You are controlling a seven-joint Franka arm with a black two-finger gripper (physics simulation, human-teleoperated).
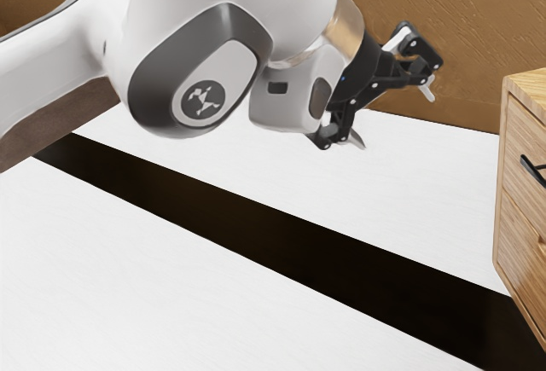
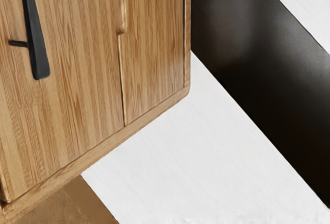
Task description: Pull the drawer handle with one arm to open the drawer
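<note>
A wooden drawer cabinet stands at the exterior view's right edge, with a black bar handle on its upper drawer front. My black gripper hangs in the air to the left of the cabinet, well short of the handle, pointing toward it. Its fingers are spread apart and open, with nothing between them. In the wrist view the cabinet front lies ahead of my hand, the black handle runs along it, and a seam divides two drawer fronts.
The white table surface is crossed by a wide black band running diagonally under my arm. A brown wall closes the back. The cabinet's lower corner overhangs the white surface.
</note>
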